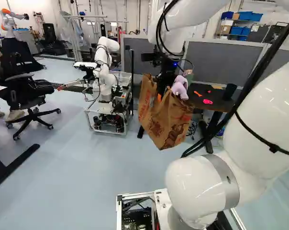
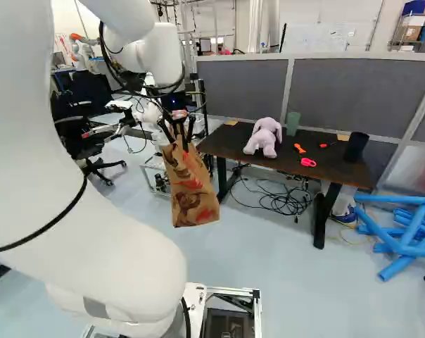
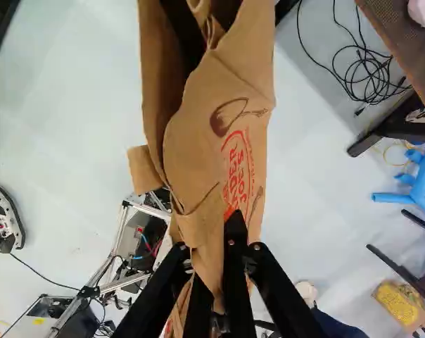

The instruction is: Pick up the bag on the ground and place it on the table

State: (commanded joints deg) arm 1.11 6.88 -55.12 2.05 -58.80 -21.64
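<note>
The claw [image 3: 216, 259] grips the bag [image 2: 190, 184], which hangs above the ground [image 2: 269, 257] near the worktop [image 2: 226, 143]; lifting looks done, placing remains

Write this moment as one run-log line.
claw shut on brown paper bag | hanging above floor | not yet on table | plush toy there

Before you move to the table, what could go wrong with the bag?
The tool pinches only part of the bag's top, so paper might slip or tear. Its bottom seems higher than the table but may catch the edge if lowered too early. Coming down, it could knock the plush toy.
</note>
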